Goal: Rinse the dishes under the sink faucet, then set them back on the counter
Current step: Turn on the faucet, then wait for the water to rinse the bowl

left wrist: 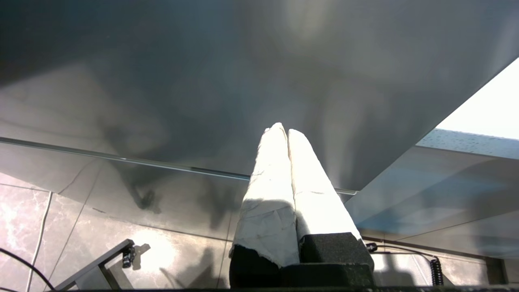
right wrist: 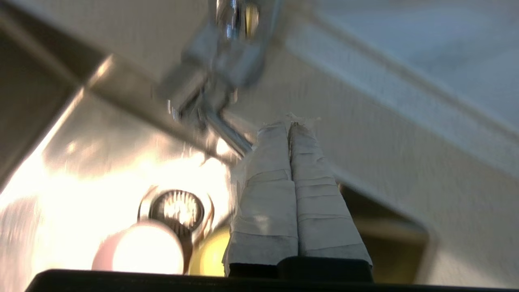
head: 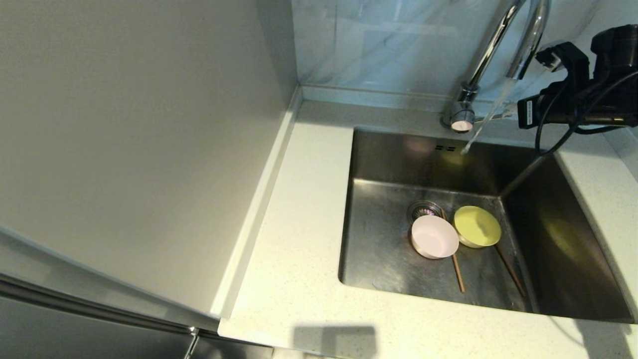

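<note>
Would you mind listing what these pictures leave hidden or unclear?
- Faucet: the top of its arch is cut off by the head view's upper edge; blurred in the right wrist view.
- Chopsticks: upper ends hidden under the pink bowl and yellow bowl.
- Right pincer: in the head view its tips are blurred at the faucet lever.
- Left pincer: absent from the head view.

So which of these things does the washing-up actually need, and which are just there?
Part of the job:
pink bowl
yellow-green bowl
chopsticks
faucet, water running
sink
counter
right gripper, shut, beside the faucet

Just there:
marbled wall panel
grey side panel
left gripper, shut, parked away from the sink
</note>
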### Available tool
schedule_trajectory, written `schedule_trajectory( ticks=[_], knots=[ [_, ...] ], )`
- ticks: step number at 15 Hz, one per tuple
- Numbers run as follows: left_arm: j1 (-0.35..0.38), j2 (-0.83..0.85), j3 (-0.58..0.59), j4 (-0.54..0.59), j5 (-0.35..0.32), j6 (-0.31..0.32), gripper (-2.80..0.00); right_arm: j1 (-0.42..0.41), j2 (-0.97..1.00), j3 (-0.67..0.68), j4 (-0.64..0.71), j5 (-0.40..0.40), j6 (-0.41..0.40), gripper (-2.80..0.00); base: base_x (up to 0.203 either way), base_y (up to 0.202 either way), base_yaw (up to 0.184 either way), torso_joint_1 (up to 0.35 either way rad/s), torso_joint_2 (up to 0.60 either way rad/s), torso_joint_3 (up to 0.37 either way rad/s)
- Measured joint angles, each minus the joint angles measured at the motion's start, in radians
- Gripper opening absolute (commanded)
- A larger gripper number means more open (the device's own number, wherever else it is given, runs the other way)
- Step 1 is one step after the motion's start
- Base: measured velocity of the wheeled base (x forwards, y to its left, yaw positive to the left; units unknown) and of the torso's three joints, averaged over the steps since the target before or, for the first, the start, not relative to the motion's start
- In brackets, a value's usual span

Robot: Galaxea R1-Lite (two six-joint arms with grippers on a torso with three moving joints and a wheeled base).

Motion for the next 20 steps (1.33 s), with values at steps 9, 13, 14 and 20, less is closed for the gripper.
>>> schedule_trajectory(
  ticks=[9,13,14,20],
  knots=[
    [0.0,0.0,0.0,0.0,0.0,0.0,-2.8,-0.047,-0.08,0.005,0.023,0.008,0.077,-2.8,0.0,0.0,0.0,0.0,0.0,0.0],
    [0.0,0.0,0.0,0.0,0.0,0.0,-2.8,-0.143,-0.16,0.002,0.01,-0.005,0.116,-2.8,0.0,0.0,0.0,0.0,0.0,0.0],
    [0.0,0.0,0.0,-0.001,0.0,0.0,-2.8,-0.178,-0.19,0.03,0.009,-0.013,0.105,-2.8,0.0,0.0,0.0,0.0,0.0,0.0],
    [0.0,0.0,0.0,0.0,0.0,0.0,-2.8,-0.369,-0.442,0.521,0.045,-0.05,-0.009,-2.8,0.0,0.0,0.0,0.0,0.0,0.0]
  ],
)
